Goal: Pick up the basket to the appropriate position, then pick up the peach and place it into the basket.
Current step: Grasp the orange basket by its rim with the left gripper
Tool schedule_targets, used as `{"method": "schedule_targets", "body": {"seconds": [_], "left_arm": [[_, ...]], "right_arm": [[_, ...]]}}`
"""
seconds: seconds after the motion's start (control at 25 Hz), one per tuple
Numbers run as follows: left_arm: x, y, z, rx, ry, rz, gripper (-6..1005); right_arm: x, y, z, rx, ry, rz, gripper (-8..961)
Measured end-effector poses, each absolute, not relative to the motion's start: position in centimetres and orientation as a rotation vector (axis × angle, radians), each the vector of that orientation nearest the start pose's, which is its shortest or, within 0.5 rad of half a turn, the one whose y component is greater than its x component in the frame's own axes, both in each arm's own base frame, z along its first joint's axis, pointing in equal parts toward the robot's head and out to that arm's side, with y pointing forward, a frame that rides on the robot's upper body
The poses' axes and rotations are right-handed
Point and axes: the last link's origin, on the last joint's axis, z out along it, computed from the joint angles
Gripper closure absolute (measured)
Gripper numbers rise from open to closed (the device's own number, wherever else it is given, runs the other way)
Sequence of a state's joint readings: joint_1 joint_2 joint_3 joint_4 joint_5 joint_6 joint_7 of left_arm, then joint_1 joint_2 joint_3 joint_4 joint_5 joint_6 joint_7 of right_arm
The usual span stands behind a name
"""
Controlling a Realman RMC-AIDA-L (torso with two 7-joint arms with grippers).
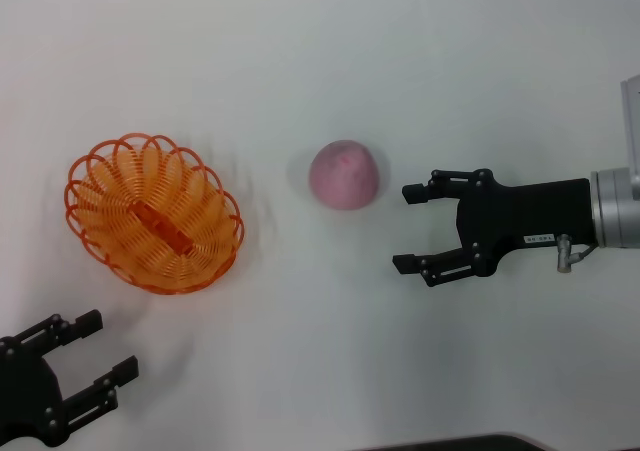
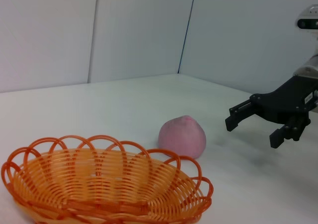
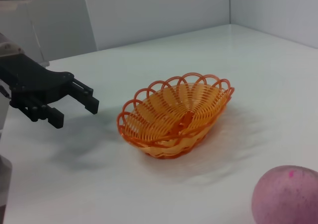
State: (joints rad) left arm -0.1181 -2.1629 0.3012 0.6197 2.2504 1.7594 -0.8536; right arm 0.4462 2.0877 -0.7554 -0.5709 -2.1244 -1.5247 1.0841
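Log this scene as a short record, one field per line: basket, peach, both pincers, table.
basket: orange basket, empty, upright on the table, robot's left side
peach: pink peach, on the table, right of the basket, apart from it
left pincer: open, near edge, short of the basket, holding nothing
right pincer: open, just right of the peach, not touching
table: white table

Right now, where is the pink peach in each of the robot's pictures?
Head view: the peach sits near the middle of the table, between the basket and the open right gripper.
Left wrist view: the peach lies just behind the basket's far rim.
Right wrist view: the peach is cut off at the bottom right corner.
Shared landmark: the orange basket shows in all three.
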Motion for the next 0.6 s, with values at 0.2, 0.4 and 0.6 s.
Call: {"method": "schedule_targets", "body": {"seconds": [0.2, 0.4, 0.6], "left_arm": [[-36.24, 15.89, -1.48, -2.541, -0.643, -0.673, 324], [-36.17, 15.94, -1.45, -2.544, -0.596, -0.667, 324], [-36.13, 16.02, -1.36, -2.535, -0.563, -0.667, 325]], "right_arm": [[30.14, 28.35, -3.56, -2.882, 0.406, 0.475, 8], [30.13, 28.36, -3.56, -2.882, 0.399, 0.474, 7], [30.04, 28.45, -3.56, -2.883, 0.390, 0.474, 7]]}}
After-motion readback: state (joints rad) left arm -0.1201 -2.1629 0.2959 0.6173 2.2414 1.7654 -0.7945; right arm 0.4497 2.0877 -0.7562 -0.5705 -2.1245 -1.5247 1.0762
